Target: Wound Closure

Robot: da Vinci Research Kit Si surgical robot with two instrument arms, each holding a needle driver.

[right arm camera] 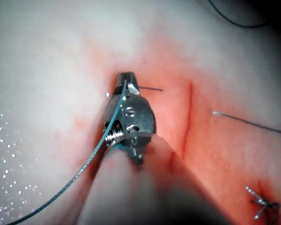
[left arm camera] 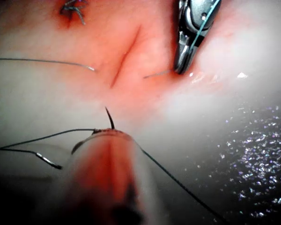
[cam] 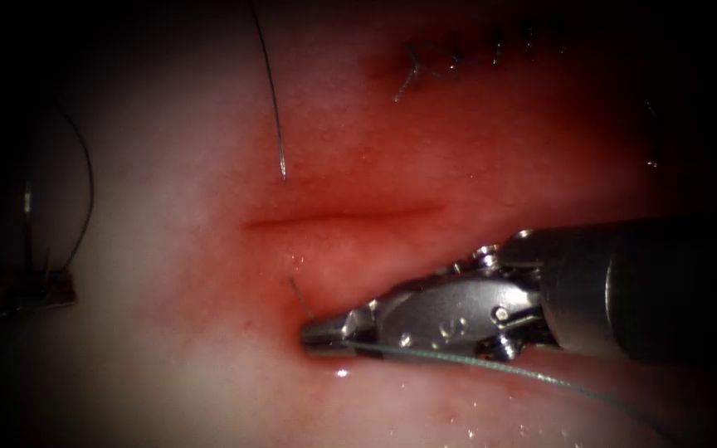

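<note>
The right claw (cam: pixel 317 333), closed on the thread close to the skin, sits just below the horizontal cut (cam: pixel 342 217), a short stretch of thread rising toward it.

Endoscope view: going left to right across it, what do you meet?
Dark loop of thread → loose thread end above the cut → thread held by the right tool → earlier stitches at the top → right tool's shaft.
</note>
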